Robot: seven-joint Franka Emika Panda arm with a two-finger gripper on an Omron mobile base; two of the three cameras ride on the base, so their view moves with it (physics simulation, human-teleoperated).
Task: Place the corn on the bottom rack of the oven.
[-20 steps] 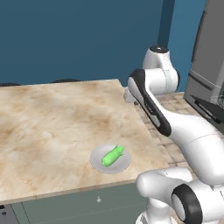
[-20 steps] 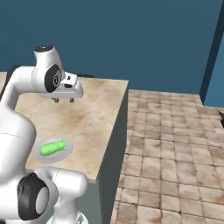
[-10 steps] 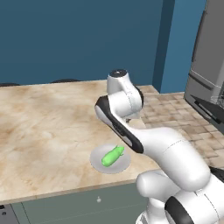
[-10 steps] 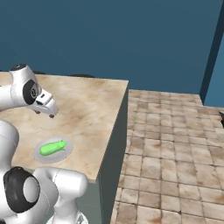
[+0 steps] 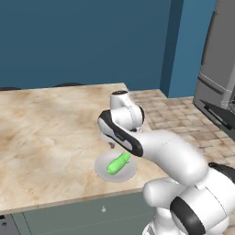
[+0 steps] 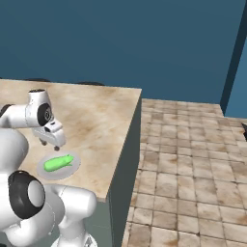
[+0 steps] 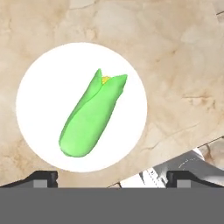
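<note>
Hand view: pincer [image 7: 112, 177] spread wide, empty — corn [image 7: 92, 114] on plate [image 7: 43, 87], seemingly just below.

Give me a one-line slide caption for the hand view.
Open gripper above the green corn lying on a white plate on the marble counter.
</note>
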